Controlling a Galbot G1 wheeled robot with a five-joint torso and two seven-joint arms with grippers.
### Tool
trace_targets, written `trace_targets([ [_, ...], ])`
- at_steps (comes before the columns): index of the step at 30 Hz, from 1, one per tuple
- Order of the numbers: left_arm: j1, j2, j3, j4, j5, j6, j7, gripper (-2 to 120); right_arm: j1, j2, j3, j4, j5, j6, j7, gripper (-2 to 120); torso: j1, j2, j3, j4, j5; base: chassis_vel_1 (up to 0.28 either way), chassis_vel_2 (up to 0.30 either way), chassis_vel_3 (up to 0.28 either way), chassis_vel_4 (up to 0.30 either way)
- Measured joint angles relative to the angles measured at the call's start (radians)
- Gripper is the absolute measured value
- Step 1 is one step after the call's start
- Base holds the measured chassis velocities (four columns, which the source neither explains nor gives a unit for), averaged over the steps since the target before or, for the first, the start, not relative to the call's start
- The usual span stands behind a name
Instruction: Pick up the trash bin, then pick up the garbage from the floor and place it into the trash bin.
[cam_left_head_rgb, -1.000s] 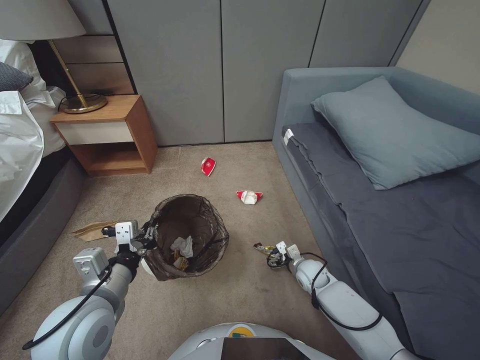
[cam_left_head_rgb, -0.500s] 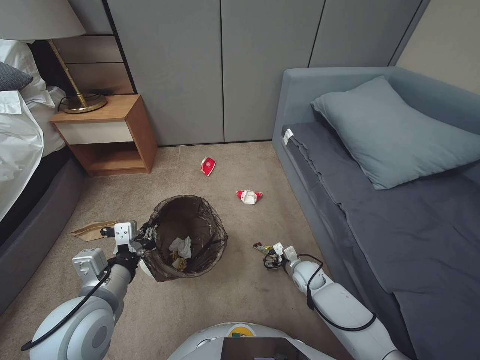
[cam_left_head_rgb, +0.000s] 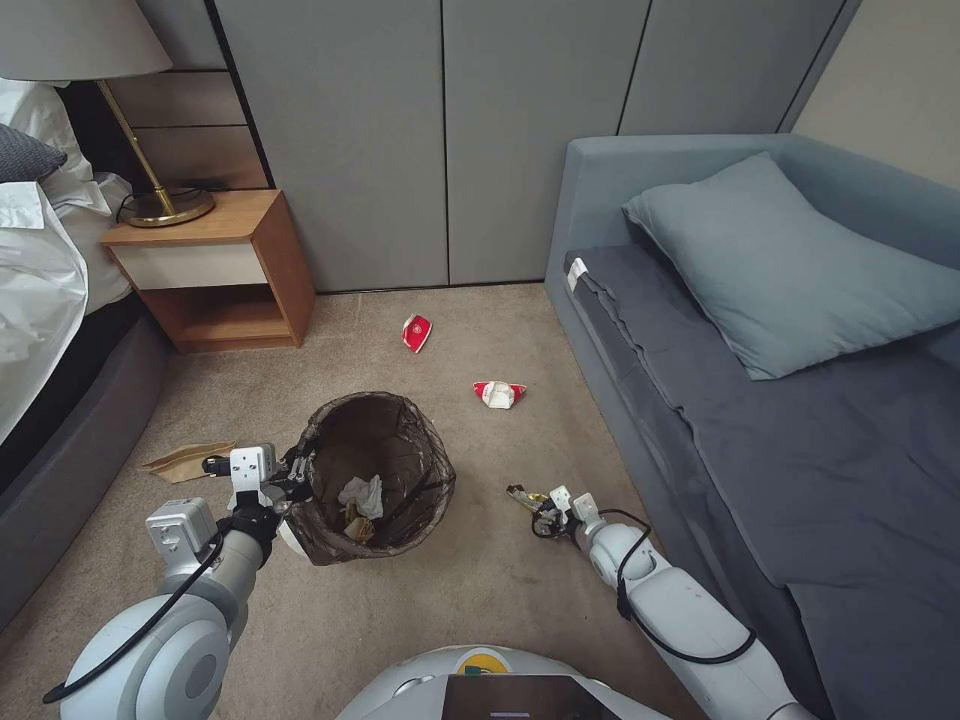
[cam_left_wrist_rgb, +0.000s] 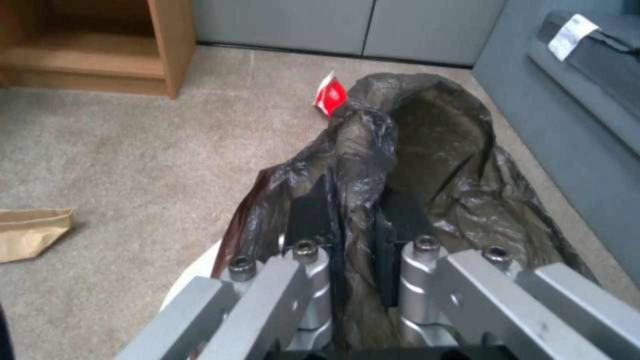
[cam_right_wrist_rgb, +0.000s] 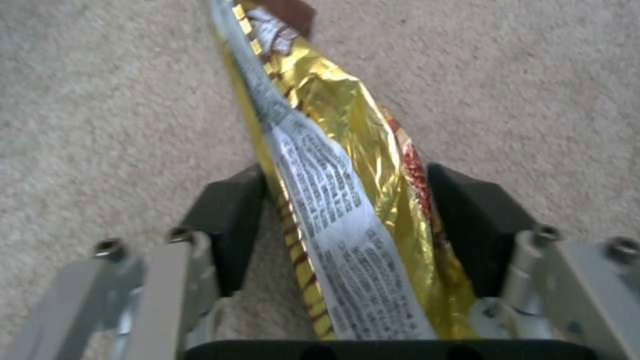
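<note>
Trash bin (cam_left_head_rgb: 378, 478): held up off carpet floor (cam_left_head_rgb: 480, 590) at centre, mouth up and tilted slightly toward 12 o'clock; left gripper (cam_left_head_rgb: 290, 478) at its 9 o'clock rim, jaws pinched on rim and bag. Yellow wrapper (cam_right_wrist_rgb: 333, 165): at bin's 3 o'clock, long axis running straight out from right gripper (cam_left_head_rgb: 545, 517); jaws spread either side, grip not discernible. Two crushed red-and-white cups (cam_left_head_rgb: 498, 393) toward 12–1 o'clock; brown paper bag (cam_left_head_rgb: 185, 460) at 9 o'clock.

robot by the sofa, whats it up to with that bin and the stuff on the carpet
It is clearing litter. The left hand is clamped on the bagged rim of the trash bin, which already holds tissue. The right hand sits low at the carpet with a gold wrapper between its open fingers. Two crushed red cups and a brown paper bag lie on the floor.
</note>
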Motion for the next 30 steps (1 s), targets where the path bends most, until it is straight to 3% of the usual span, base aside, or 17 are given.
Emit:
trace_targets([
  [2, 0.002, 0.001, -0.003, 0.0, 0.0, -0.001, 0.0, 8, 0.001, 0.007, 0.01, -0.012, -0.005, 0.006, -0.004, 45, 0.0, 0.0, 0.0, 0.0002, 0.0003, 0.0, 0.0, 0.0, 0.0],
  [7, 0.005, 0.003, -0.003, 0.0, 0.002, -0.002, 0.001, 8, -0.001, 0.014, 0.022, -0.021, -0.013, 0.015, -0.01, 32, 0.0, 0.0, 0.0, 0.0002, 0.0003, 0.0, 0.0, 0.0, 0.0],
  [9, 0.005, 0.004, 0.0, 0.0, 0.006, -0.002, 0.001, 8, -0.004, 0.014, 0.033, -0.026, -0.022, 0.021, -0.012, 19, 0.0, 0.0, 0.0, -0.0001, -0.0001, 0.0, 0.0, 0.0, 0.0],
  [16, 0.006, 0.001, 0.009, 0.0, 0.016, -0.004, 0.002, 8, -0.013, 0.007, 0.047, -0.015, -0.029, 0.026, -0.009, 0, 0.0, 0.0, 0.0, -0.0003, -0.0006, 0.0, 0.0, 0.0, 0.0],
  [24, 0.007, -0.001, 0.01, 0.0, 0.019, -0.005, 0.003, 8, -0.04, -0.007, 0.084, 0.075, -0.03, 0.041, 0.005, 0, 0.0, 0.0, 0.0, -0.0003, -0.0002, 0.0, 0.0, 0.0, 0.0],
  [30, 0.005, 0.002, 0.008, 0.0, 0.017, -0.006, 0.003, 8, -0.113, -0.079, 0.169, 0.299, -0.018, 0.063, 0.024, 0, 0.0, 0.0, 0.0, -0.0005, -0.0002, 0.0, 0.0, 0.0, 0.0],
])
